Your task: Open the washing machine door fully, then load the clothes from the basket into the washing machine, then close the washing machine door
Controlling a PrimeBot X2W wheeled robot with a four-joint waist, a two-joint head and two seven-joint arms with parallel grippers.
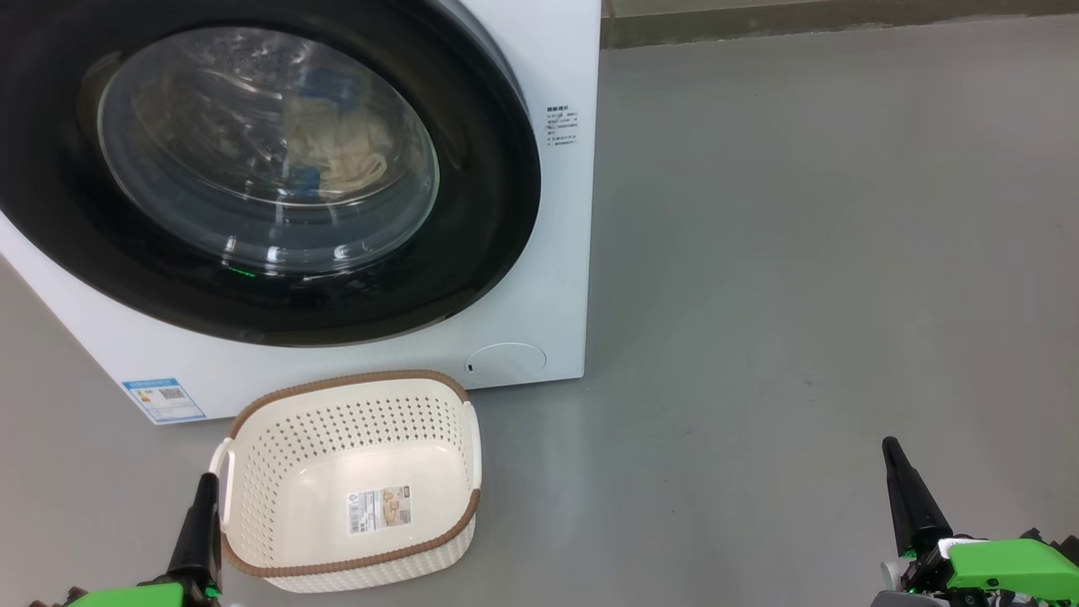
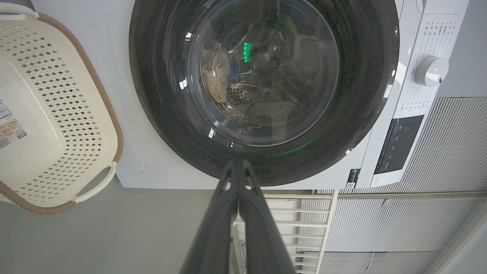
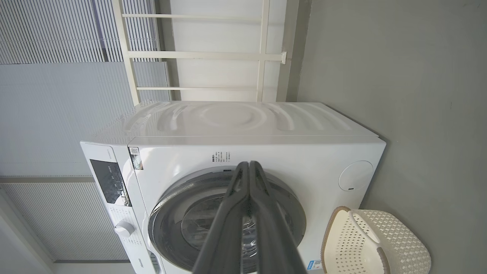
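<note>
Both closed and empty, the left end effector [image 1: 205, 493] and right end effector [image 1: 892, 455] sit low; if the washing machine door [image 1: 497, 194] only looks latched, it could swing open.

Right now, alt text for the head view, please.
The washing machine door is shut, cream clothes visible behind its glass. The empty basket sits before it, left gripper and right gripper shut at the lower corners.

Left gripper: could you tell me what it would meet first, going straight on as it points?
Probably the washing machine door, at its black rim just ahead; depth is unclear.
</note>
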